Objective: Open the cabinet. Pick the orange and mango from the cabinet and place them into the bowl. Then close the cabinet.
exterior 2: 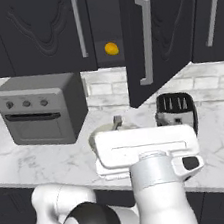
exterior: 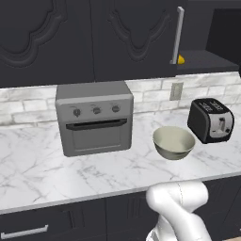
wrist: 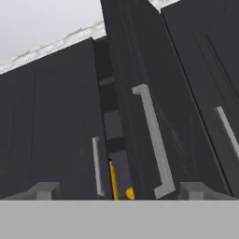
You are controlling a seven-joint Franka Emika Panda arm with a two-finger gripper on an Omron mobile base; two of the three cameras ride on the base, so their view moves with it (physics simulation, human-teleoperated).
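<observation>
Cabinet (exterior 2: 138,34), black, upper wall unit, ornate raised panels: right door swung out toward the room, left door shut, a narrow gap showing between them.

Nearest item: gripper (wrist: 119,192), fingers (wrist: 44,190) spread wide apart and released, nothing between them, aimed up at the cabinet front.

Counter (exterior: 37,160), white marble. On it, front to back: bowl (exterior: 173,141), cream, deep, upright, sitting between the other two appliances; black toaster (exterior: 211,120), just right of the bowl and apart from it; grey toaster oven (exterior: 94,117), left of the bowl, back against the brick wall.

Cabinet handles: long silver bar handle (exterior 2: 145,38) on the open door; second bar handle (exterior 2: 78,26) on the shut door.

Cabinet interior: mango (exterior 2: 111,48), bright yellow-orange, resting on the shelf in the gap between the doors, near the front edge. In the hand view it appears low in the gap as a yellow spot. Orange: cannot tell where it sits.
</observation>
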